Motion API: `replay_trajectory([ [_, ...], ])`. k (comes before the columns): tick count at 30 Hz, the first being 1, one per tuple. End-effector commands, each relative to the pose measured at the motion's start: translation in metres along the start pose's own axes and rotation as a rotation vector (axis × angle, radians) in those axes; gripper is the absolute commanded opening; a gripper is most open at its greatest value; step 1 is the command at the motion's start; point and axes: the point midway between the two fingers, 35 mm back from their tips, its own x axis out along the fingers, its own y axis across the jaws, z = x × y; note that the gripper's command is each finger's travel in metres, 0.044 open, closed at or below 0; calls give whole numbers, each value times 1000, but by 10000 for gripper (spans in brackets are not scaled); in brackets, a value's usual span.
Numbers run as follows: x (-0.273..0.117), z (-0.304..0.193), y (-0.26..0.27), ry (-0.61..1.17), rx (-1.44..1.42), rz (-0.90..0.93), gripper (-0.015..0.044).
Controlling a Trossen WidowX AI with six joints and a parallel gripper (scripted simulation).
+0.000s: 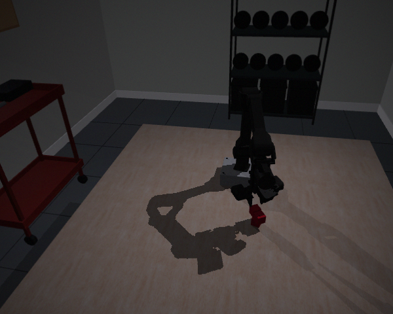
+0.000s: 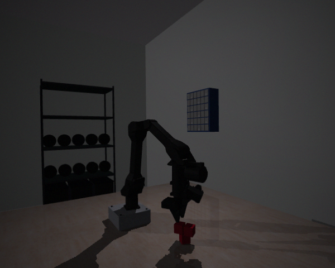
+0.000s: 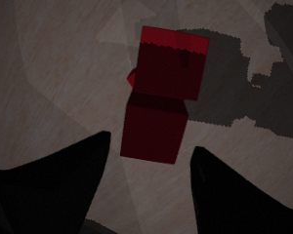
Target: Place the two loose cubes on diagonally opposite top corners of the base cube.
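Note:
The red base cube (image 2: 185,238) stands on the table; in the wrist view only a small red corner (image 3: 131,78) of it shows. One loose red cube (image 1: 255,209) (image 2: 178,228) (image 3: 154,136) rests on its top on the side nearer the arm's base. The other loose red cube (image 1: 258,220) (image 2: 191,229) (image 3: 172,70) rests on the opposite side of its top. A thin dark line parts the two in the exterior view; the gap's width cannot be told. My gripper (image 1: 257,203) (image 2: 180,219) (image 3: 151,147) is open, pointing down just above the nearer cube, with space beside both fingers.
The arm's pale mounting block (image 1: 230,179) (image 2: 134,219) sits on the wooden table (image 1: 129,290) (image 2: 248,253) behind the cubes. A red cart (image 1: 37,182) stands off the table's left side. A dark shelf rack (image 1: 278,71) (image 2: 78,148) stands beyond the table.

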Motion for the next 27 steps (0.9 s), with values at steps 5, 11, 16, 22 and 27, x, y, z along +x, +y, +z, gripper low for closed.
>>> replay_trajectory([
  [5, -14, 0, 0, -3, 0, -1, 205],
  [11, -22, 0, 0, -3, 0, -1, 205],
  [16, -30, 0, 0, -3, 0, -1, 205],
  [22, -38, 0, 0, -3, 0, -1, 205],
  [27, -39, 0, 0, -3, 0, -1, 231],
])
